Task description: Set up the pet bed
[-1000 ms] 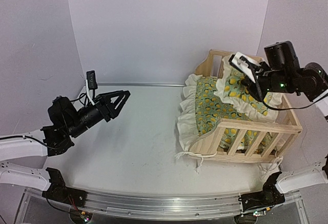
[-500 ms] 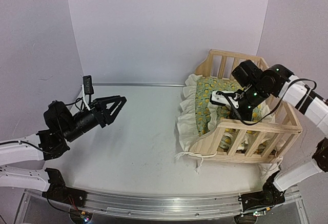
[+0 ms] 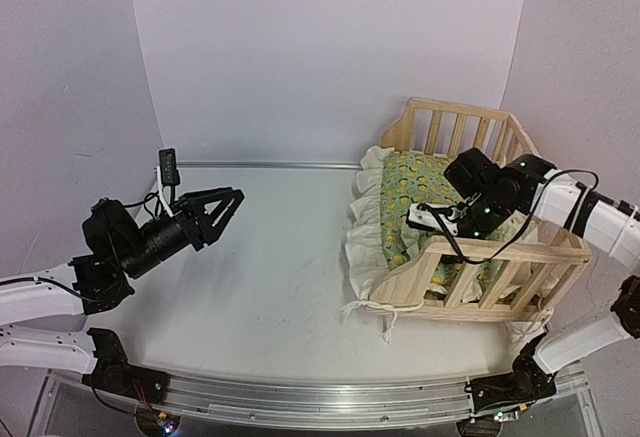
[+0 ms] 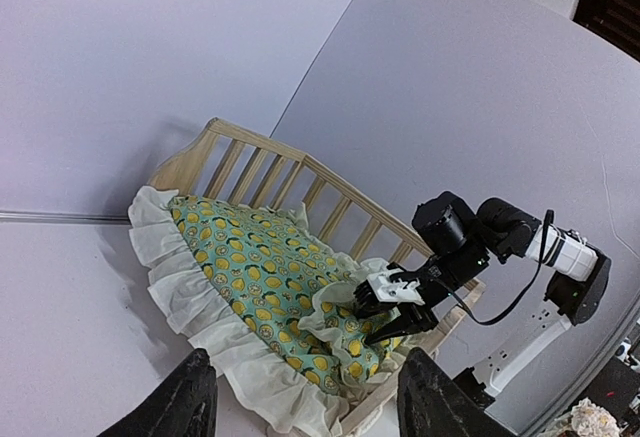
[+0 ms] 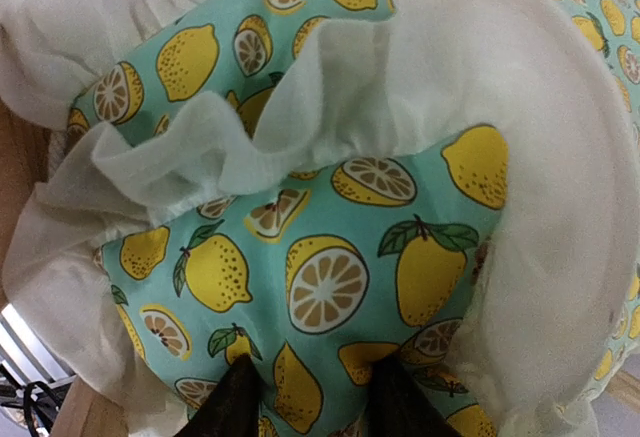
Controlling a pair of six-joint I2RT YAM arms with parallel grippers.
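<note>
The pet bed's pale pine frame (image 3: 500,252) stands at the right of the table, its low side facing left. The green-yellow lemon cushion (image 3: 410,192) lies inside it, and its cream ruffle spills over the low side. My right gripper (image 3: 432,219) is down inside the bed by the front rail. Its fingers are letting go of the small matching pillow (image 5: 330,277), which rests on the cushion. The left wrist view shows the frame (image 4: 270,147), the pillow (image 4: 350,322) and the right gripper (image 4: 385,307). My left gripper (image 3: 228,200) is open and empty above the table's left side.
A small black device on a white bracket sits on my left gripper. White walls close in the back and both sides. Cream tie strings (image 3: 385,317) hang from the bed's front-left corner onto the table.
My right gripper has come down with the pillow from above the bed's back rail into the bed near the front rail. My left arm has drawn back slightly.
</note>
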